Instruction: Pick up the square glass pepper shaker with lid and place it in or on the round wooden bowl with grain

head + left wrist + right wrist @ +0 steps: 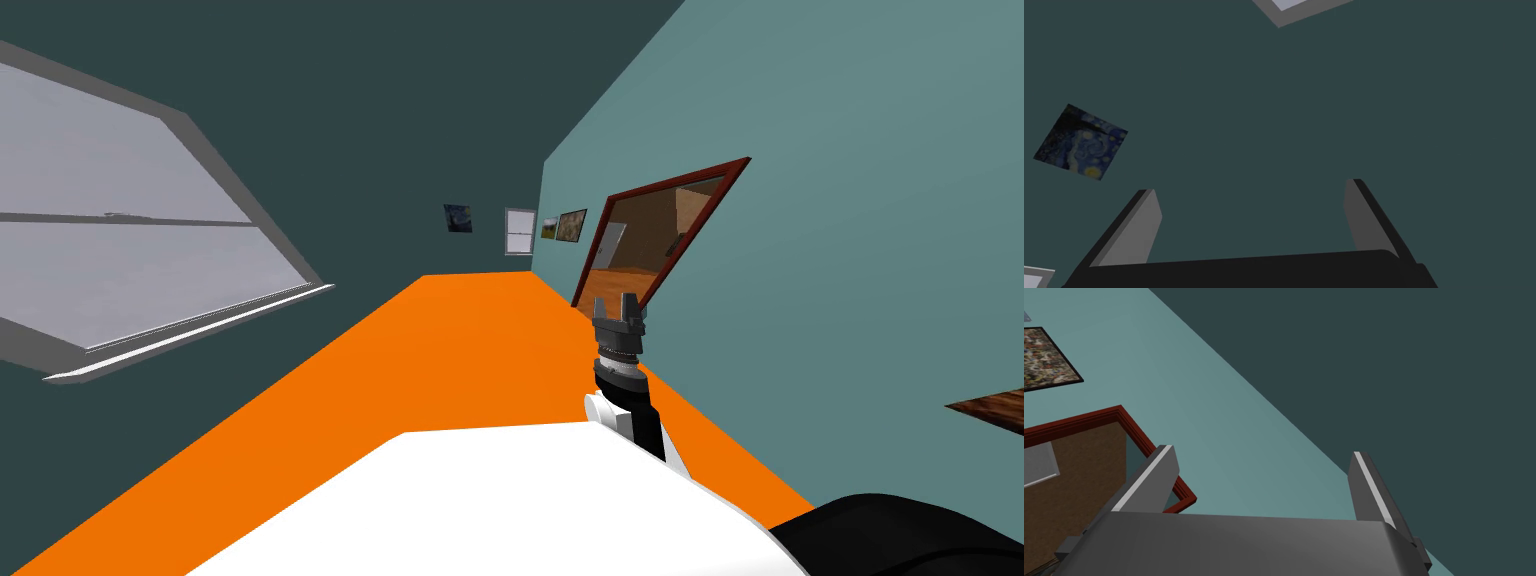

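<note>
Right hand (621,308) and left hand (1251,186) gaped wide, both empty; you had grasped nothing, so pick and place remained.

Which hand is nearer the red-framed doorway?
Right. The right hand, open, sits just in front of the red door frame, by its corner. The left hand, also open, points at the dark wall, away from it.
</note>
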Motion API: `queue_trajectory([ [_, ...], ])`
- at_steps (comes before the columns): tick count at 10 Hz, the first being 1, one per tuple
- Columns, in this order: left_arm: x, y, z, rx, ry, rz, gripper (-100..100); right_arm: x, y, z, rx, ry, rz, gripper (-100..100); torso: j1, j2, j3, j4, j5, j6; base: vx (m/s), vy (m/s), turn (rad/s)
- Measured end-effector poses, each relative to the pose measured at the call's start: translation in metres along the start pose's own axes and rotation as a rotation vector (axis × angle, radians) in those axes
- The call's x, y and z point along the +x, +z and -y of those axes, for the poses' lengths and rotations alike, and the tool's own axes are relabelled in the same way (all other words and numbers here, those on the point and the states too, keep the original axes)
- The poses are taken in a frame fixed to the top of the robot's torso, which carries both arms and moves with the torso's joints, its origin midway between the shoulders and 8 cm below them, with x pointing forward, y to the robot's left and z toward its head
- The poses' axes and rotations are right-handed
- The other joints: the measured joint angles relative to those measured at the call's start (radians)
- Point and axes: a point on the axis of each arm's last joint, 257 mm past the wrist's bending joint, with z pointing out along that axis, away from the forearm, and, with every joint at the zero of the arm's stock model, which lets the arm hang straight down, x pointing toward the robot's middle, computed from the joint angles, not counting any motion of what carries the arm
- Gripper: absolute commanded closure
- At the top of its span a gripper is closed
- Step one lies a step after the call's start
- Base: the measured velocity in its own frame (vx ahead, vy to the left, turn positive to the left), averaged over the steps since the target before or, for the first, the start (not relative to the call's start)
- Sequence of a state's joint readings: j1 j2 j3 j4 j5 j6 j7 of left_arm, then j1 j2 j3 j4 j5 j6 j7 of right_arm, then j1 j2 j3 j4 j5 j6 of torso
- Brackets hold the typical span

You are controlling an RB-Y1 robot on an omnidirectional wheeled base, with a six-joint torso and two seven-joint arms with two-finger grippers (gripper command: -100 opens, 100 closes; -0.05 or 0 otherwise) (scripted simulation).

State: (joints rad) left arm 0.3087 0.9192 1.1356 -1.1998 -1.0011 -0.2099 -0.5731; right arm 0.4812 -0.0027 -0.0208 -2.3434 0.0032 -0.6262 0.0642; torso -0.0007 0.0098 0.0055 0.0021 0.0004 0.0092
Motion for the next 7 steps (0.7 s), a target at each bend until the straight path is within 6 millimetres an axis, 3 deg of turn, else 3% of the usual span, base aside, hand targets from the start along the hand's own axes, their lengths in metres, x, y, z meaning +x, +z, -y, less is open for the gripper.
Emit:
queue_trajectory([
  [7,0.059,-0.029,0.0,-0.112,-0.243,-0.037,-100,0.0,0.0,0.0,0.0,0.0,0.0,0,0.0,0.001,0.0,0.0,0.0,-0.001,-0.062,-0.015,0.083],
])
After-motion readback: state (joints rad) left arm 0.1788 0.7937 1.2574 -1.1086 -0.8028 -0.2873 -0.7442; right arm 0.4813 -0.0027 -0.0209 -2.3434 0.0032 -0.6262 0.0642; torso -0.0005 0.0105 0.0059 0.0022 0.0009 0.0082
